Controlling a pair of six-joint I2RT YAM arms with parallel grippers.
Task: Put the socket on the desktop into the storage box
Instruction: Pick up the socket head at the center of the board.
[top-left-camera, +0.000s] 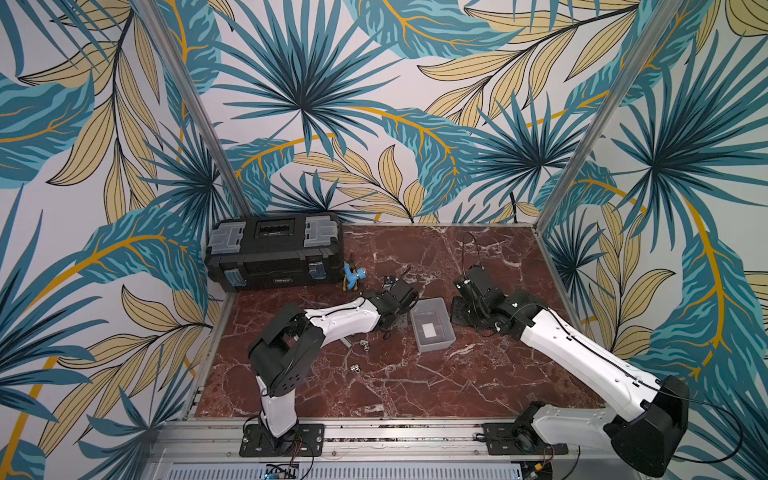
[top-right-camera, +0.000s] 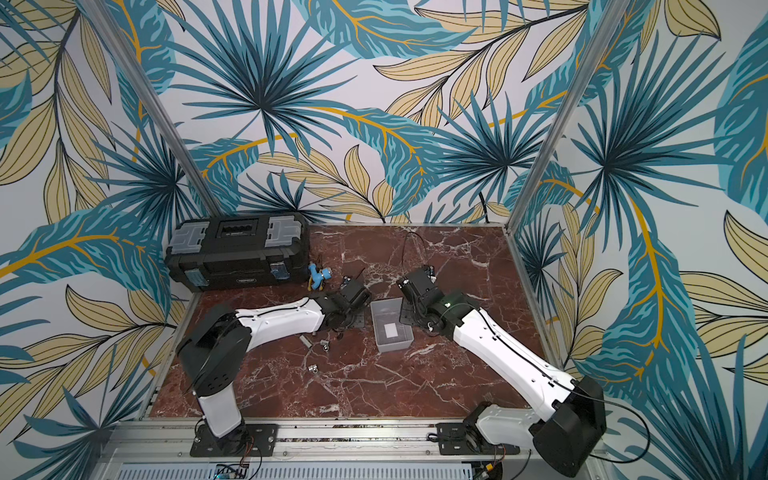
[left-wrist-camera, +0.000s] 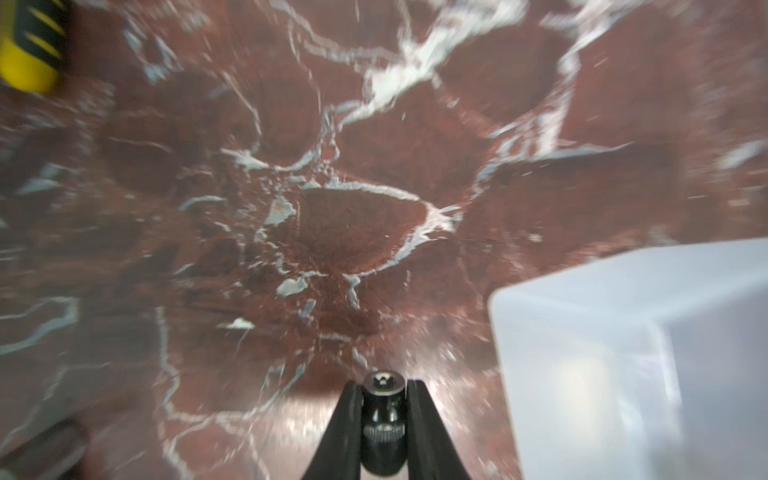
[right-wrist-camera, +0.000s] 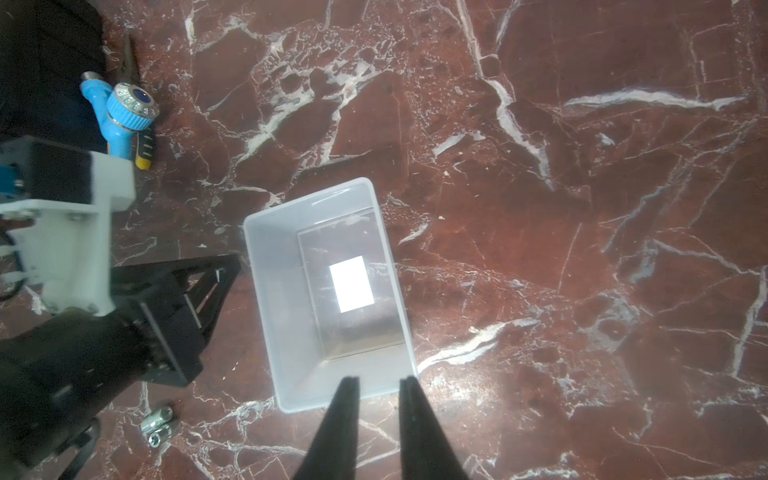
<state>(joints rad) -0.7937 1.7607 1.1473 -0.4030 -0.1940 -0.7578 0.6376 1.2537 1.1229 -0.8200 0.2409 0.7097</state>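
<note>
Closest to my left wrist lens, the dark socket (left-wrist-camera: 383, 419) sits pinched between the left jaws, closed tight on its knurled body. That picture is blurred, so I can't tell whether it clears the table (left-wrist-camera: 374, 208). Just beside it, lower right of that frame, is the storage box (left-wrist-camera: 623, 332), and the socket is outside it.

In a top view my left arm (top-left-camera: 336, 318) reaches from the bottom rail to frame centre, wrist tipped down at the box's left wall. My right arm (top-left-camera: 582, 345) stretches in from lower right to the box's other side. The right jaws hang over the box's near rim, nearly closed with a narrow gap, gripping nothing.

On the box floor I see a white label (right-wrist-camera: 351, 284) and read nothing on it. Chrome sockets (right-wrist-camera: 157, 424) lie lower left on the table. The toolbox (top-left-camera: 274, 253) sits upper left, its front plate too small to read.
</note>
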